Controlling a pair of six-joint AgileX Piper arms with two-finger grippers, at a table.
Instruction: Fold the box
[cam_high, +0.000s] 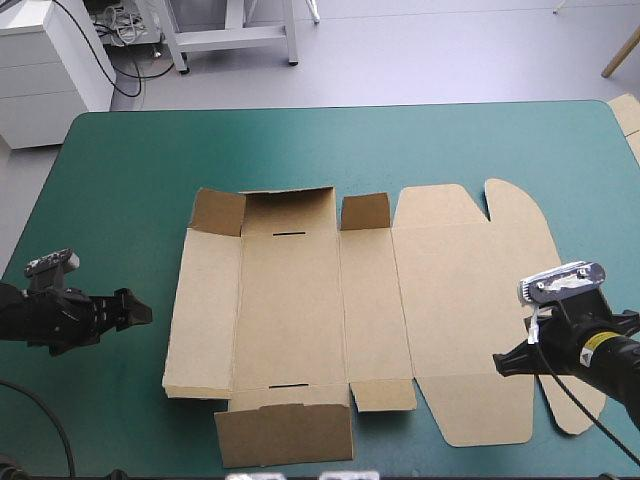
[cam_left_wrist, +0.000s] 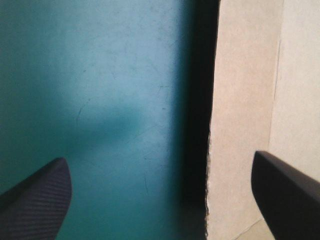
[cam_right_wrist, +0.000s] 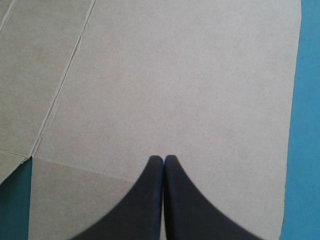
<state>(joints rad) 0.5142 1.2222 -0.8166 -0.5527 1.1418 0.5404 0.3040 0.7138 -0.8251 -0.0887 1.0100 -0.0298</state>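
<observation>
Box spread on the worktop, one pincer wide, one closed

High view: the brown box (cam_high: 330, 310) lies mostly flat mid-worktop (cam_high: 120, 170) with its far flaps tipped up. The left pincer (cam_high: 143, 311) sits just off its left edge and the right pincer (cam_high: 500, 362) is over its near right part. Left wrist view: the pincer gapes wide and holds nothing, with the box's edge ahead. Right wrist view: the pincer is pressed together and empty over bare board, can't tell if it's touching.
</observation>
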